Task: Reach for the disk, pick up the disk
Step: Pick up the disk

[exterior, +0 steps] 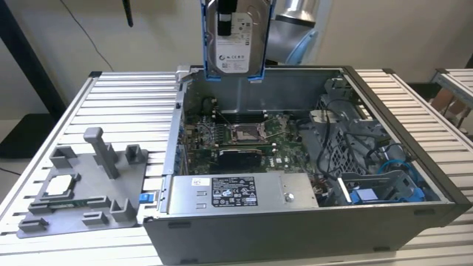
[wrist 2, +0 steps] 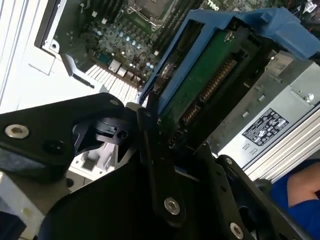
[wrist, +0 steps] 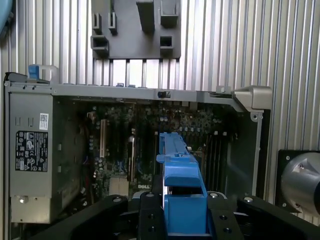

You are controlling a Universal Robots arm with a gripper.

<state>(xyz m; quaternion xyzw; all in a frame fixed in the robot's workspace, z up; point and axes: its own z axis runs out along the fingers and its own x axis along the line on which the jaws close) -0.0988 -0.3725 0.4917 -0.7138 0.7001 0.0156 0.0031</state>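
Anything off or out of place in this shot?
Nothing looks damaged, spilled or askew. The one unusual thing is the disk: it hangs upright in the air above the open computer case, with its blue frame clamped between the fingers of the gripper. That is a grasp, not a fault.

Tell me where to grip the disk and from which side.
Probably the short end that is uppermost, coming from above. The disk hangs upright, and its thin, blue-framed edge fits inside the gripper, which is shut on it.
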